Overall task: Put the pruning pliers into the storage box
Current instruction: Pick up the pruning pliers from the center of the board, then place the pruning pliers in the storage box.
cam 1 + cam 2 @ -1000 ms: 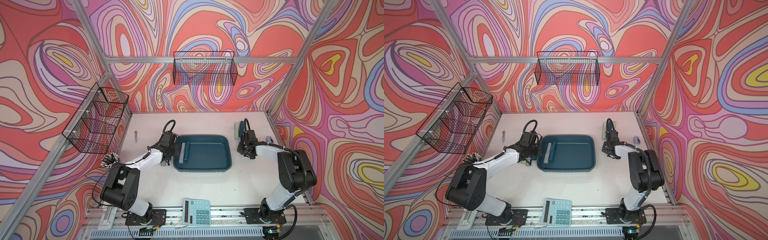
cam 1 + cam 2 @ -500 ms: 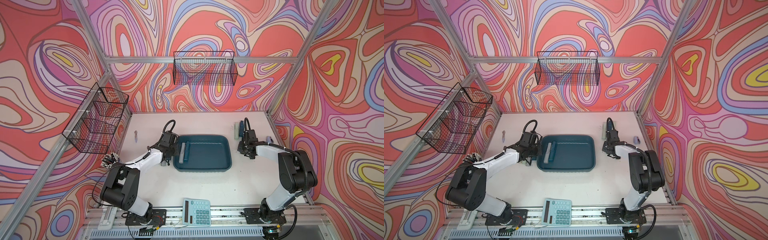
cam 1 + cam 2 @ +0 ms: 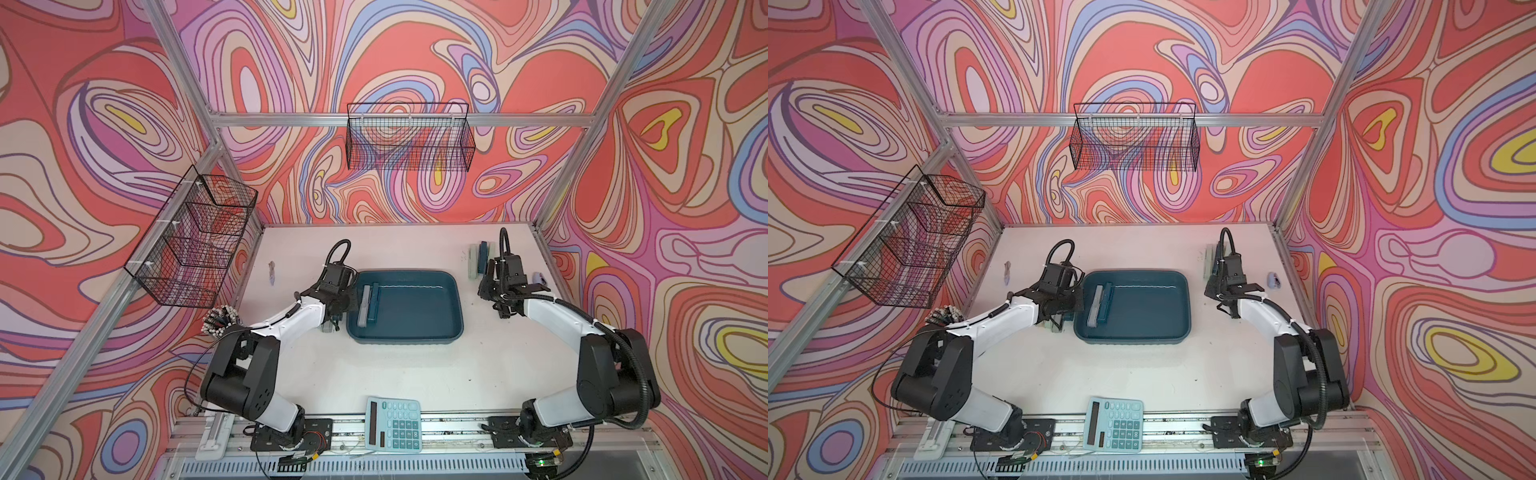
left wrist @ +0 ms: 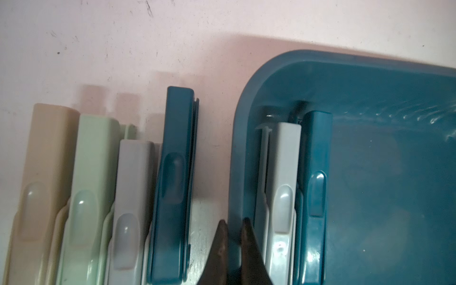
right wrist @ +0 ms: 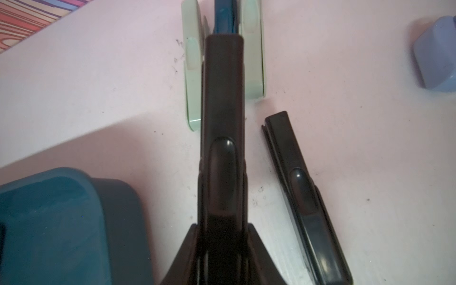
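Near the right edge of the tabletop (image 3: 395,374) our right gripper (image 5: 223,229) clamps a slim black plastic pruning plier (image 5: 223,98), our left gripper (image 4: 234,222) closed on the box's rim; next, we reckon, comes a lift into the shallow teal plastic storage box (image 3: 407,338).

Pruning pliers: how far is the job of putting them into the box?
Done: grey pliers and teal pliers lie in the box. In hand: the right end effector is closed on black pliers. Remaining: a row of four outside the box, and four more lying by that end effector.
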`<action>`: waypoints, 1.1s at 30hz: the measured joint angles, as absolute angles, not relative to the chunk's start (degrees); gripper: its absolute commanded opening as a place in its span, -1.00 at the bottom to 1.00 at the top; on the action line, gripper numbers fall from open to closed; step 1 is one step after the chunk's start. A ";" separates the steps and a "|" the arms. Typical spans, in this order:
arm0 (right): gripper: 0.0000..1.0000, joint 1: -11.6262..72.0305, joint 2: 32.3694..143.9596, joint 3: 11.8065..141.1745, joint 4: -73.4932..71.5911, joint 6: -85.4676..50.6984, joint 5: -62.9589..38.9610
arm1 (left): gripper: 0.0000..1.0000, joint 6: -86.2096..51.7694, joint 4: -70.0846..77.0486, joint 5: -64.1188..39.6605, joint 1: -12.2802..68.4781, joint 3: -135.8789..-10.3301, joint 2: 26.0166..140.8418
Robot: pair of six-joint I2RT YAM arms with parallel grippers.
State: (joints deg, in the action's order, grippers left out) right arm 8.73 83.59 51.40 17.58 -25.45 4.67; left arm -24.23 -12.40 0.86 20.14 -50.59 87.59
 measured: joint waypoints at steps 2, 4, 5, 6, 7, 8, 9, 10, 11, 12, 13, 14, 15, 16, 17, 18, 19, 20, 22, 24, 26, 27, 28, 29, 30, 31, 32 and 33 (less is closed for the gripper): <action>-0.53 10.28 81.49 51.40 18.39 -26.26 4.71 | -0.93 -24.23 -12.40 0.84 20.10 -50.61 87.64; -0.52 12.62 79.77 51.42 18.94 -27.05 4.84 | -0.93 -24.25 -12.43 0.67 20.08 -50.65 87.64; -0.52 13.96 79.29 51.46 19.09 -27.51 4.97 | -0.93 -24.25 -12.45 0.62 20.08 -50.68 87.68; -0.53 15.55 79.15 51.66 19.31 -28.05 5.08 | -0.93 -24.25 -12.60 0.54 20.05 -50.83 87.77; -0.53 17.06 79.22 51.88 19.51 -28.56 5.19 | -0.93 -24.25 -12.75 0.43 20.03 -51.03 87.88; -0.53 18.68 79.42 52.23 19.84 -29.10 5.37 | -0.93 -24.23 -12.75 0.27 19.97 -51.11 88.01; -0.53 20.51 79.70 52.71 20.12 -29.74 5.56 | -0.93 -24.25 -12.82 0.12 19.90 -51.29 88.14; -0.53 22.15 80.09 53.25 20.14 -30.41 5.67 | -0.93 -24.25 -12.84 0.01 19.88 -51.40 88.23; -0.53 23.77 80.62 53.82 20.03 -31.18 5.61 | -0.93 -24.25 -12.84 -0.01 19.88 -51.44 88.27; -0.52 25.23 81.28 54.37 19.66 -31.97 5.52 | -0.93 -24.27 -12.84 -0.03 19.88 -51.44 88.27; -0.53 26.94 82.11 54.94 19.22 -32.75 5.48 | -0.93 -24.27 -12.84 -0.03 19.88 -51.44 88.27; -0.53 28.21 82.85 55.46 19.00 -33.32 5.52 | -0.93 -24.27 -12.86 -0.01 19.88 -51.44 88.27; -0.53 29.89 84.01 56.23 18.76 -34.00 5.76 | -0.93 -24.27 -12.86 -0.03 19.88 -51.44 88.27; -0.53 31.44 85.10 56.97 18.65 -34.50 5.96 | -0.93 -24.29 -12.84 -0.03 19.88 -51.44 88.27; -0.52 32.91 86.15 57.60 18.37 -34.98 6.04 | -0.93 -24.38 -12.84 -0.03 19.88 -51.42 88.27; -0.53 34.41 87.24 58.17 17.80 -35.48 6.04 | -0.93 -24.49 -12.82 -0.05 19.88 -51.37 88.27; -0.53 35.92 88.36 58.50 17.02 -36.01 6.02 | -0.93 -24.62 -12.80 -0.05 19.88 -51.31 88.23; -0.52 37.06 89.25 58.70 16.43 -36.45 5.93 | -0.93 -24.69 -12.60 -0.05 19.88 -51.22 88.18; -0.52 39.33 91.72 59.18 15.27 -37.43 5.61 | -0.93 -24.75 -12.25 -0.10 19.88 -50.96 88.03; -0.52 40.95 94.24 59.48 13.93 -38.35 5.43 | -0.93 -24.84 -12.14 -0.19 19.88 -50.87 87.94; -0.52 42.17 97.01 59.88 12.56 -39.22 5.13 | -0.93 -25.10 -12.14 -0.21 19.88 -50.83 87.88; -0.51 42.65 98.35 60.01 11.73 -39.75 4.93 | -0.93 -25.17 -12.10 -0.23 19.88 -50.76 87.83; -0.51 43.09 99.90 60.16 10.63 -40.27 4.64 | -0.93 -25.28 -11.92 -0.25 19.88 -50.61 87.77; -0.51 43.40 101.23 60.27 9.63 -40.80 4.40 | -0.93 -25.34 -11.84 -0.27 19.88 -50.52 87.72; -0.51 43.66 102.63 60.45 8.69 -41.32 4.25 | -0.93 -25.39 -11.75 -0.30 19.88 -50.46 87.66; -0.51 43.92 104.14 60.75 7.79 -41.82 4.08 | -0.93 -25.52 -11.68 -0.38 19.88 -50.33 87.55; -0.52 44.01 105.30 61.08 7.29 -42.24 3.97 | -0.93 -25.58 -11.60 -0.40 19.88 -50.13 87.42; -0.51 44.10 106.48 61.54 6.66 -42.57 3.84 | -0.93 -25.69 -11.53 -0.43 19.88 -49.93 87.22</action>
